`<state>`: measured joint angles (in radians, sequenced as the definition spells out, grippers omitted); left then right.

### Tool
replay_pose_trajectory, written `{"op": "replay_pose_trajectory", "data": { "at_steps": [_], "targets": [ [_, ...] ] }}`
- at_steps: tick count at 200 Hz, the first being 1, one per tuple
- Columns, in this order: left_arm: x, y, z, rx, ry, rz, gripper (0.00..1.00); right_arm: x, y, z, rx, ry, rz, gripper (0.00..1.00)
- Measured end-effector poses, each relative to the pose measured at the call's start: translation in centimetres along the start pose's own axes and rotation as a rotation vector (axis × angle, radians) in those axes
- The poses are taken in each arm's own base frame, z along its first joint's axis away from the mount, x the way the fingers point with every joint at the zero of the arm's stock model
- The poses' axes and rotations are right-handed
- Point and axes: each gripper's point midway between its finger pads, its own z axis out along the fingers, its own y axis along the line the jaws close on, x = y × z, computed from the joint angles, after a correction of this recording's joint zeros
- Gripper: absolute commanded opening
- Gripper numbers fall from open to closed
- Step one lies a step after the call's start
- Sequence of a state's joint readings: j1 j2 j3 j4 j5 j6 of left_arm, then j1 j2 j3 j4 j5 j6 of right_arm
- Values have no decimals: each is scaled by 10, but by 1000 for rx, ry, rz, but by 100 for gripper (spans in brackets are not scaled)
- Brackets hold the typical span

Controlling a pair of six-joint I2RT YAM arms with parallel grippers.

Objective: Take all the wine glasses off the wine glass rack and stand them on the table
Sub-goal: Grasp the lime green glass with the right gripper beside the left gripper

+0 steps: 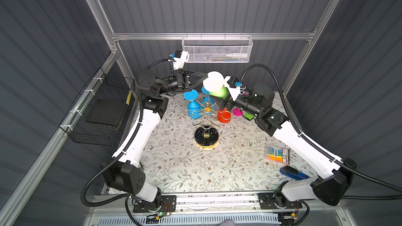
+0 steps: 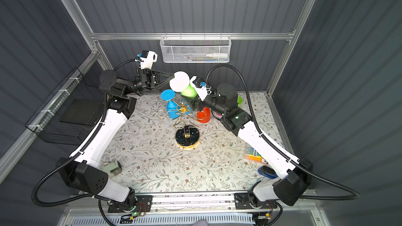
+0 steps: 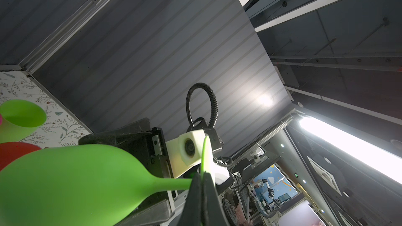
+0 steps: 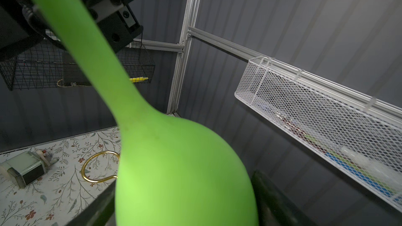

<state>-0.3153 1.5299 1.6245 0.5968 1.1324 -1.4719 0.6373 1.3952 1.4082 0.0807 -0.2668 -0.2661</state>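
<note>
Both top views: green wine glass (image 1: 219,92) is clear of the wine glass rack (image 1: 206,136), raised over its far side, tilted, foot uppermost. Left wrist: left gripper (image 3: 203,178) is clamped tight on the foot's rim and carries the glass. Right wrist: right gripper (image 4: 182,201) jaws stand wide, straddling the bowl. Looks like a handover, can't tell if they press.
</note>
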Motion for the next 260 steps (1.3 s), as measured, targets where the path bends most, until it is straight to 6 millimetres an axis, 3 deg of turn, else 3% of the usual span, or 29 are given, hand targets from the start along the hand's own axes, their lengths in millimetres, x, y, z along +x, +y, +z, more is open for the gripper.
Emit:
{"op": "replay_pose_trajectory", "data": {
  "at_steps": [21,49,78,100,128,172,217,260],
  "targets": [
    [-1,0,0,1,-3,4,0,-2,1,-2,7,0,-5,75],
    [-1,0,0,1,-5,23,43,-3,3,-9,10,17,11,74],
    [-1,7,0,-27,-6,60,59,-10,4,-25,14,31,59,71],
    [-2,18,-2,-76,-23,116,66,-16,6,-43,19,42,110,70],
    [-5,22,-7,-151,-78,257,69,-13,10,-63,24,93,187,67],
    [-9,22,-24,-280,-181,595,71,8,16,-79,29,271,330,64],
    [-15,48,-29,-363,-200,881,66,12,20,-94,29,390,413,62],
    [-1,64,-25,-309,-146,1168,56,24,23,-93,23,485,455,61]
  ]
}}
